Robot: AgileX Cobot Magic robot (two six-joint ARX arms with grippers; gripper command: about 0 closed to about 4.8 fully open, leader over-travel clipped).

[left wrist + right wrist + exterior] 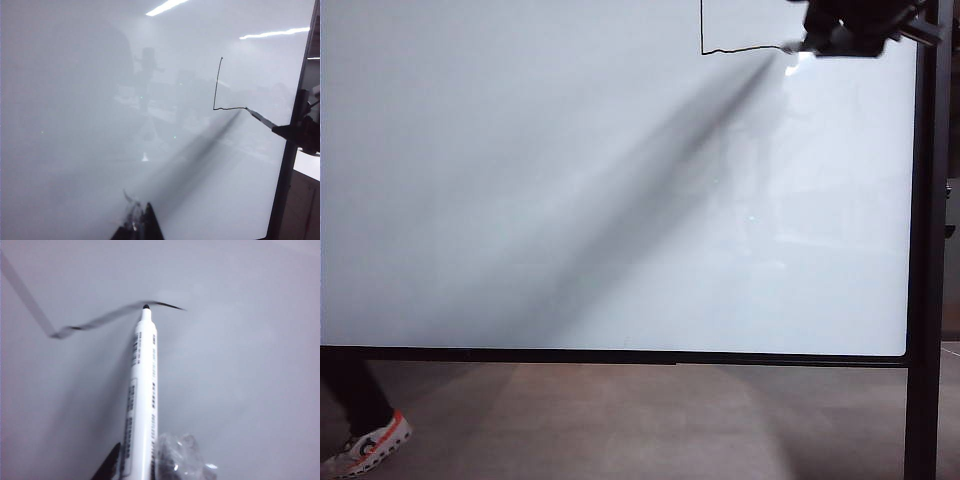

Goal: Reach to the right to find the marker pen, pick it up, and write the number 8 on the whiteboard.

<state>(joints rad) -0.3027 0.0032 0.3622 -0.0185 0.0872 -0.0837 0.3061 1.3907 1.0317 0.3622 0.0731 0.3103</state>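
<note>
While the slim white-barrelled marker pen [142, 390] presses its dark tip on the large glossy whiteboard [570, 200] near its top right corner, the right gripper [150, 460] has its jaws nearly closed on the barrel's lower end. The number 8 [720, 40] is so far only a thin black vertical stroke and a wavering horizontal one. Held so far from the tip, the pen could pivot or slip, skewing the next corner. Too light a press would break the line. Strokes near the dark frame [928, 250] may run out of room. The left gripper [142, 222] hangs near the bottom edge; it is shut.
</note>
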